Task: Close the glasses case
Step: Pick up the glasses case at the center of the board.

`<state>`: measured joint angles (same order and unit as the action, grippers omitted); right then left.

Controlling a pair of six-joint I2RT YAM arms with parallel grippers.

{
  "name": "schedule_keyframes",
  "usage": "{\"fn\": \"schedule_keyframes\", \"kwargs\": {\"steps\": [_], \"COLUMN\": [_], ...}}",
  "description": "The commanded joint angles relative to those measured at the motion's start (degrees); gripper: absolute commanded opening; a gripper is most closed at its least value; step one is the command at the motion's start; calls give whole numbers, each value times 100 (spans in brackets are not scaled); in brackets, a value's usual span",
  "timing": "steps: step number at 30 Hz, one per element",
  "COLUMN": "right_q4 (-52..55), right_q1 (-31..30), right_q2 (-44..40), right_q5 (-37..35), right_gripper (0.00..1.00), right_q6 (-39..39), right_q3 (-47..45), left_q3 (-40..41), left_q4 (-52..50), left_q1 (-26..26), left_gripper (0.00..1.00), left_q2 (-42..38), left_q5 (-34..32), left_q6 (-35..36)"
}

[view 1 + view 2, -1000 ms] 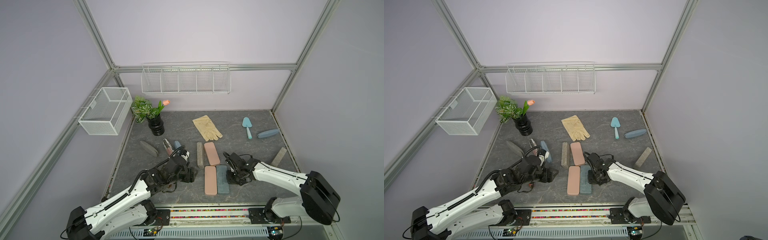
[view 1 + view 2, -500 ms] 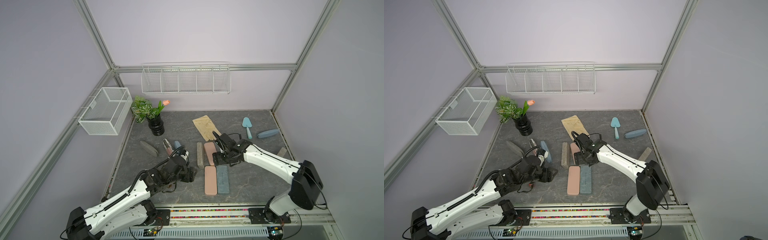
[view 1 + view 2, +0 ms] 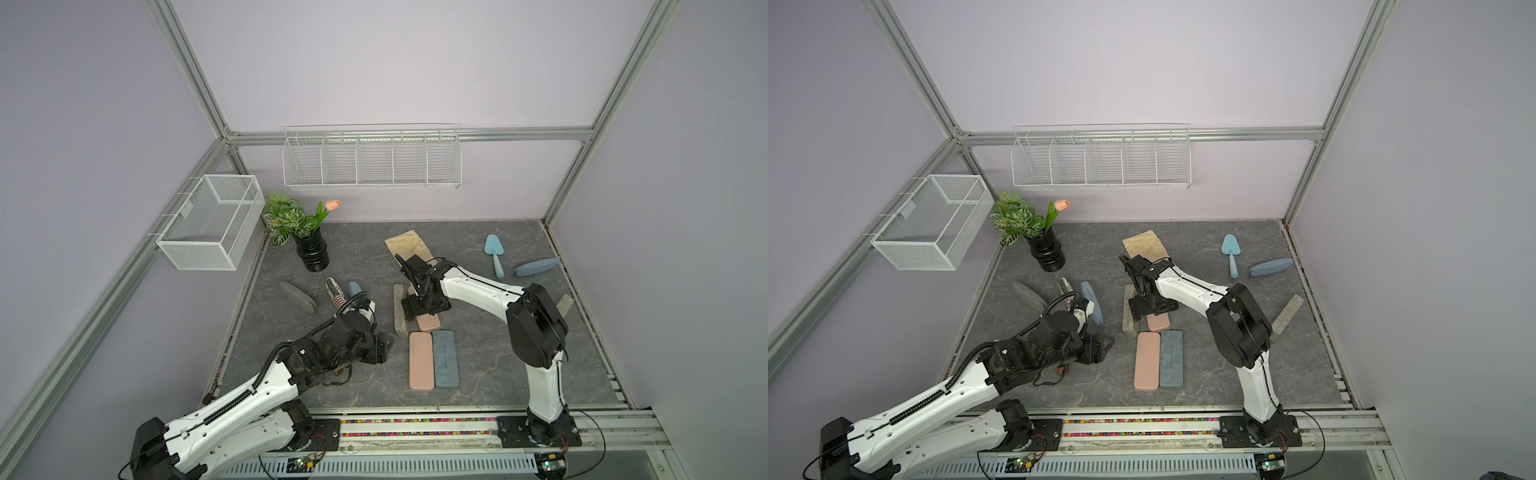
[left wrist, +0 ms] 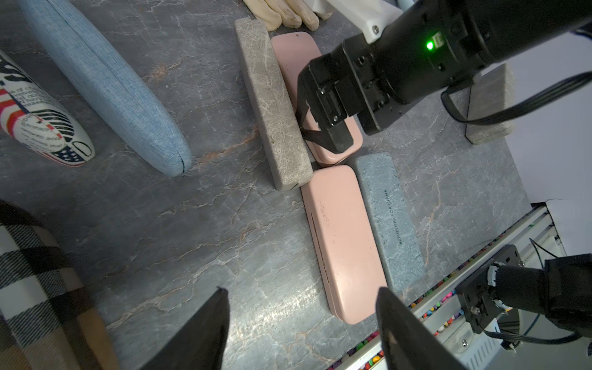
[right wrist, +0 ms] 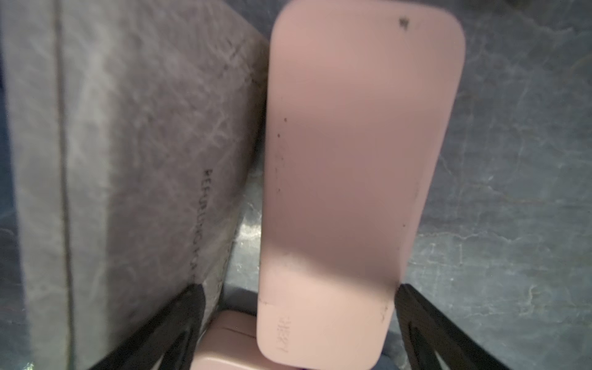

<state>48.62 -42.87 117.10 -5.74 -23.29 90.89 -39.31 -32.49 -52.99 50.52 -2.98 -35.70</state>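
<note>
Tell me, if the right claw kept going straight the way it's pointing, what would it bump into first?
Probably the pink glasses case: the right gripper points down at it, jaws open either side. One finger hangs over the grey case beside it, so that might touch first; depth is unclear.

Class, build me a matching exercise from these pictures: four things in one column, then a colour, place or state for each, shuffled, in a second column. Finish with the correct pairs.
Column one
1. trowel
2. vase
3. glove
4. right gripper

Column two
A. black, back left corner of the table
B. open, over a pink case
C. light blue, towards the back right
D. beige, near the middle of the back wall

Pairs: 1-C, 2-A, 3-D, 4-B
</note>
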Motion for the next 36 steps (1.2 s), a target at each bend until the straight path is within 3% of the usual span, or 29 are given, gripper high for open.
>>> {"fn": "schedule_keyframes", "kwargs": {"steps": [1,10,18,29,36], "right_q4": [200,95,77,275,454], "right_q1": [97,297,472,834,1244], "right_q2": [261,470,494,-300,-1315], "right_q5": [68,182,323,2,-314], "right_gripper": [95,89,63,56,55], "right_q6": [192,275,366,474,405], "right_q3": [158,183,210,164,-740], "left_q3": [47,46,47,56,46], "left_q4": [-90,-91,-82,-82,-82], "left_q1": [-9,-9,-10,-7,-10], "left_gripper": [73,73,74,74,74], "left_q2": [8,36,36,29,-6], "left_q5": [-98,-133,-152,-179,-164], "left_q6": [-4,-10,-16,-16,-24]}}
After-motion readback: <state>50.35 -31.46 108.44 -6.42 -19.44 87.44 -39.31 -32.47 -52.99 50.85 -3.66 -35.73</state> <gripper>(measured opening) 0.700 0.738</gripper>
